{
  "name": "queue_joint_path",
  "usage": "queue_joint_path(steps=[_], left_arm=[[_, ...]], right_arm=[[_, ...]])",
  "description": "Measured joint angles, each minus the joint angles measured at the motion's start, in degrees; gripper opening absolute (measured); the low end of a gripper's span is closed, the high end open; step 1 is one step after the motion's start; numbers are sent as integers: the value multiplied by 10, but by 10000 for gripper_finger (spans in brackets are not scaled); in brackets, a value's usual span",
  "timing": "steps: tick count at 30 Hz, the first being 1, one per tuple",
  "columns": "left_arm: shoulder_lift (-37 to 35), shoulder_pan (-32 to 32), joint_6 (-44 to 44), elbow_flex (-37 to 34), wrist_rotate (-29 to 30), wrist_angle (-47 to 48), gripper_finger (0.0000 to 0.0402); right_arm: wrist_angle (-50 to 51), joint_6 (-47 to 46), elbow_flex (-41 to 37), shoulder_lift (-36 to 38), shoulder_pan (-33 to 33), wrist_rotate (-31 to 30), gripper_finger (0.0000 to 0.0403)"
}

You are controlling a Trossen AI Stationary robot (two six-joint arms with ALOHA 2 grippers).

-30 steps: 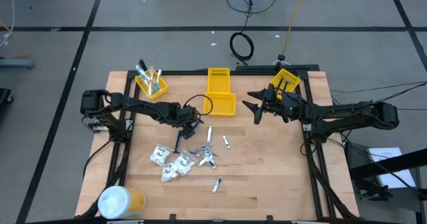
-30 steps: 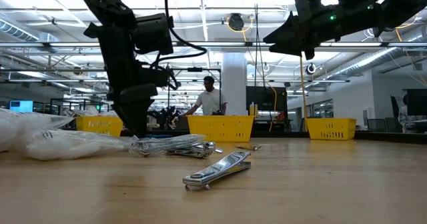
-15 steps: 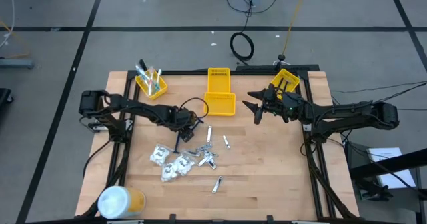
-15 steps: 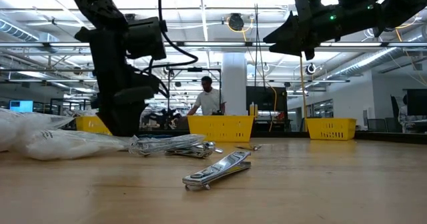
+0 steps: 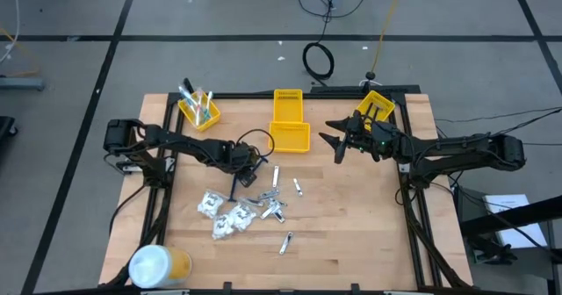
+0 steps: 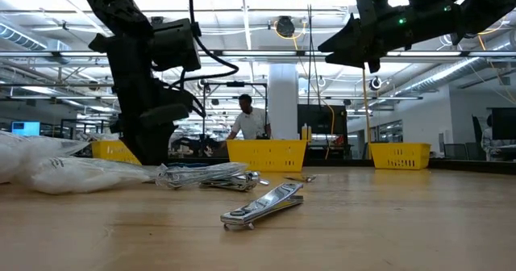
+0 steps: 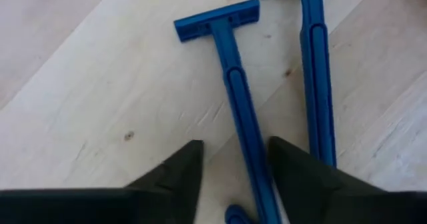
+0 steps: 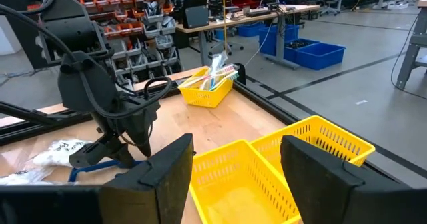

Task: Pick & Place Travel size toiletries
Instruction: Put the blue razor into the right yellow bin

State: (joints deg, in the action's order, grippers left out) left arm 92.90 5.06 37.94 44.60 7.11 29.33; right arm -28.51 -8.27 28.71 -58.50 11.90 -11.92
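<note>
My left gripper (image 7: 233, 154) is open and low over the table, near the middle (image 5: 248, 163). Its fingers stand on either side of a dark blue razor's handle (image 7: 248, 141); touch cannot be told. That razor lies flat with its head (image 7: 217, 19) pointing away from the gripper. A second blue razor (image 7: 315, 71) lies beside it. White crinkly packets (image 5: 221, 212) and little silvery pieces (image 5: 272, 198) lie toward the near edge. Pastel toothbrushes (image 5: 198, 102) stand in a yellow bin. My right gripper (image 5: 338, 146) hangs open in the air, well above the table (image 6: 355, 45).
Two yellow bins (image 5: 290, 124) sit at the far middle and one (image 5: 378, 106) at the far right corner. A white-and-yellow cylinder (image 5: 158, 265) stands at the near left corner. A silvery piece (image 6: 262, 206) lies alone toward the near edge. A person (image 6: 251, 122) stands in the room behind.
My left gripper has shifted a little toward the table's left and begun to close, staying low over the razors. The right arm and the items on the table have kept their places.
</note>
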Motion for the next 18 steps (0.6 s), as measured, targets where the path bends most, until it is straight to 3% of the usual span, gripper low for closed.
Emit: queue_joint_path(steps=[8, 14, 18], left_arm=[[1, 0, -46, -1, 1, -41, 18], [-18, 0, -62, -3, -4, -31, 17], [-82, -4, -58, -1, -3, -17, 10]], right_arm=[[0, 0, 0, 0, 0, 0, 212], [0, 0, 0, 0, 0, 0, 212], [0, 0, 0, 0, 0, 0, 212]])
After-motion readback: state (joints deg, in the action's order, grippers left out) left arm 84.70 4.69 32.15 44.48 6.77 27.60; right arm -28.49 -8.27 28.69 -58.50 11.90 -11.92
